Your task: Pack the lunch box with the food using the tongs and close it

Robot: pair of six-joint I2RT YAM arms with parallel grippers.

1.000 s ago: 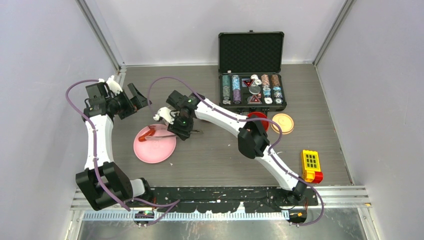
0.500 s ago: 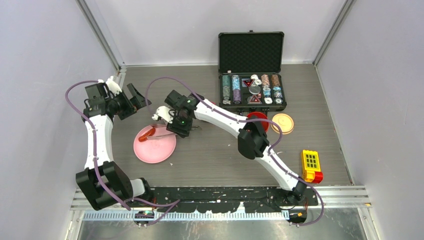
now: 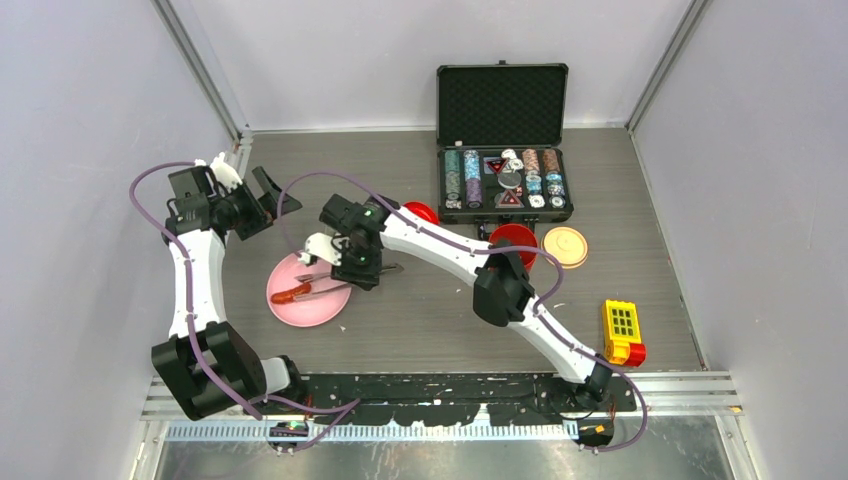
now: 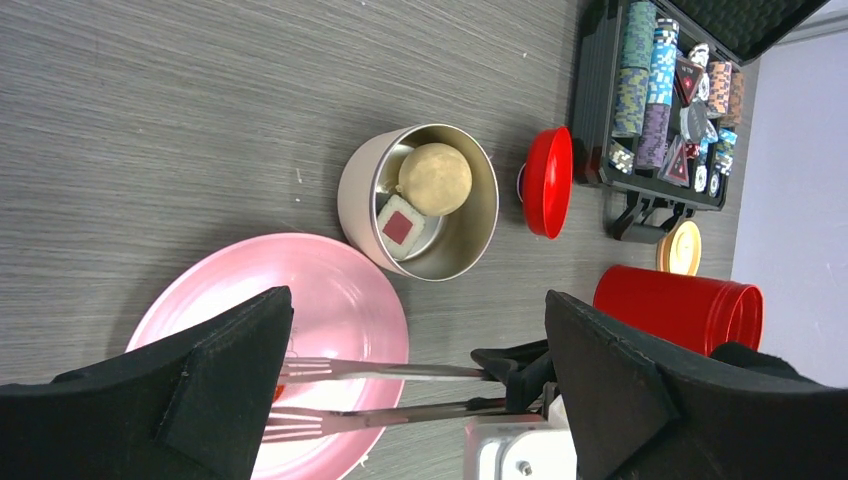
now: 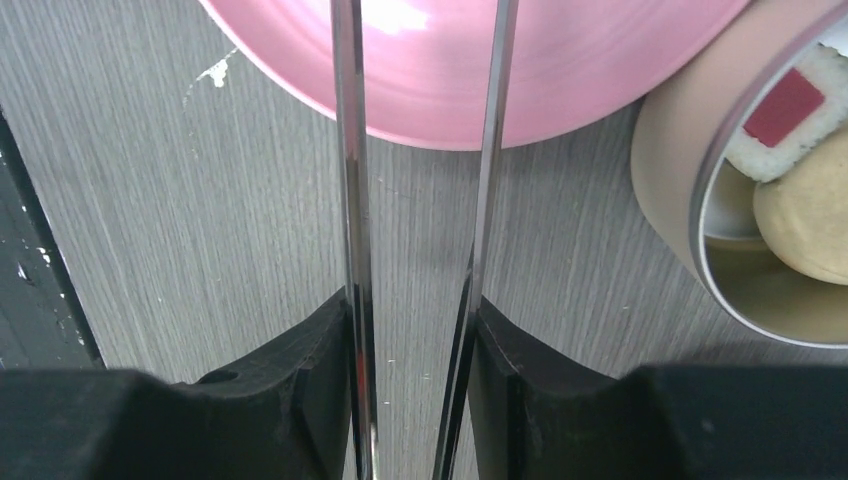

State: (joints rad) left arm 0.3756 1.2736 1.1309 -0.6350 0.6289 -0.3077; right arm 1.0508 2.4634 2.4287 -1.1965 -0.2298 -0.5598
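Observation:
My right gripper (image 3: 350, 268) is shut on the tongs (image 3: 322, 287), one finger pressing each slim arm (image 5: 347, 200). The tong tips reach left over the pink plate (image 3: 315, 305) to the red sausage (image 3: 292, 294); I cannot tell if they pinch it. The steel bowl (image 4: 355, 195) beside the plate holds a white cube with red centre (image 4: 398, 226) and a pale lump (image 4: 436, 178); my right arm hides it from above. The red canister (image 3: 513, 238) stands open, with its red lid (image 3: 420, 211) and the beige lid (image 3: 565, 246) lying apart from it. My left gripper (image 3: 265, 193) hangs open and empty, above and to the left.
An open black case of poker chips (image 3: 505, 175) sits at the back right. A yellow and red block toy (image 3: 622, 332) lies near the front right edge. My right arm (image 3: 440, 245) stretches diagonally across the table's middle, just above the surface.
My right gripper has turned slightly with the tongs. The sausage has shifted from the plate's far rim to its near-left part. The red lid now shows behind the arm.

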